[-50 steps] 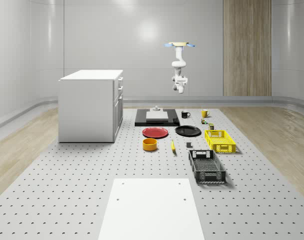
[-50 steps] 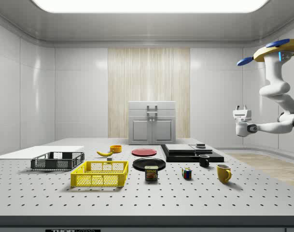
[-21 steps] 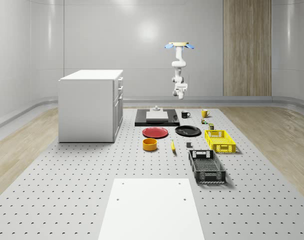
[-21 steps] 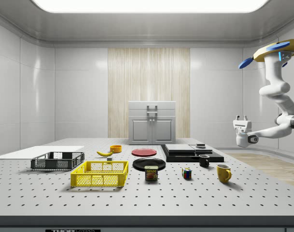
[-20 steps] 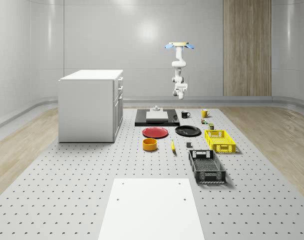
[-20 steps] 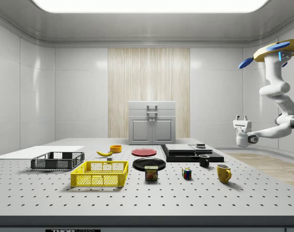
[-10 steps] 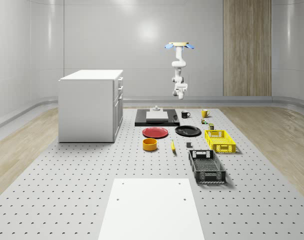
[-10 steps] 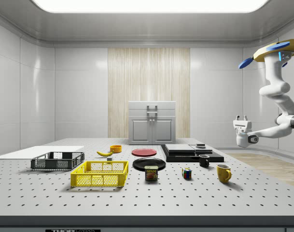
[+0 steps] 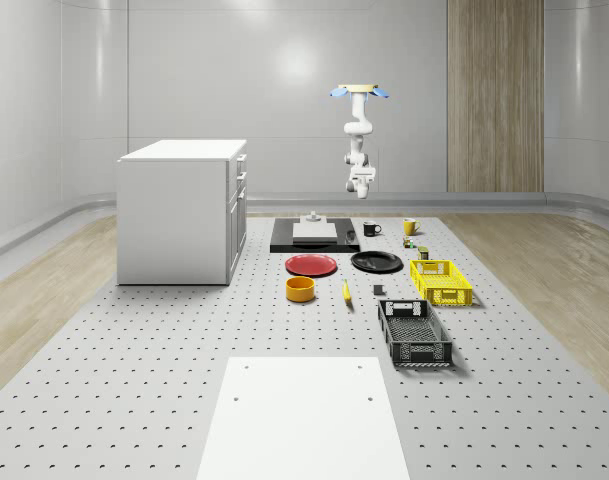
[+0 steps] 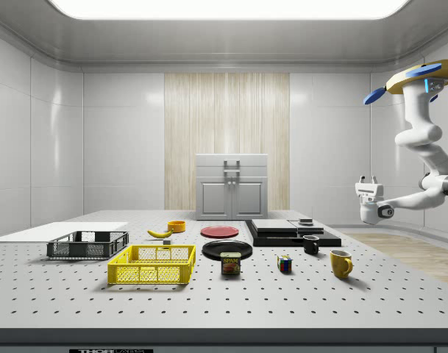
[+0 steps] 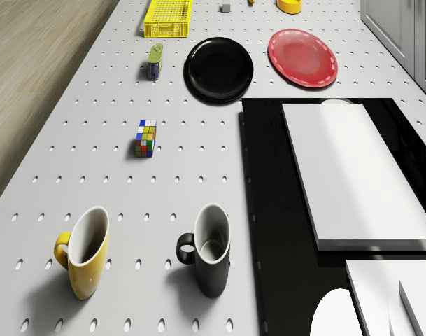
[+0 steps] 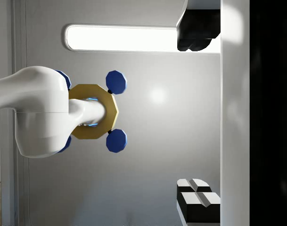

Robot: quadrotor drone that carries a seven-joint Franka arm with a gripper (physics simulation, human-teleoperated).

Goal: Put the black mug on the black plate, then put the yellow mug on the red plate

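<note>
The black mug [image 11: 209,259] stands upright on the table beside a black slab, with the yellow mug [image 11: 85,253] close by it. The black plate [image 11: 219,70] and red plate [image 11: 303,57] lie side by side further down the table, both bare. My drone [image 10: 422,77] hovers high beyond the table's far end, at the side view's right. The arm hangs below it and holds the gripper [image 10: 368,180] in the air, up and away from the mugs [image 10: 311,245], pointing upward. In the wrist view its fingers [image 12: 197,35] stand wide apart around nothing: open.
A black slab [image 9: 315,234] carrying a white block lies next to the black mug. A white cabinet [image 9: 182,210] stands at the whole-scene view's left. A Rubik's cube [image 11: 146,138], a can [image 11: 155,61], a yellow basket [image 9: 440,282], a black basket [image 9: 414,333], an orange bowl [image 9: 301,289] and a banana [image 9: 346,292] dot the table.
Since 2.5 s ago the arm has brought the gripper a little lower. Over the last second the drone, arm and all objects have stayed still.
</note>
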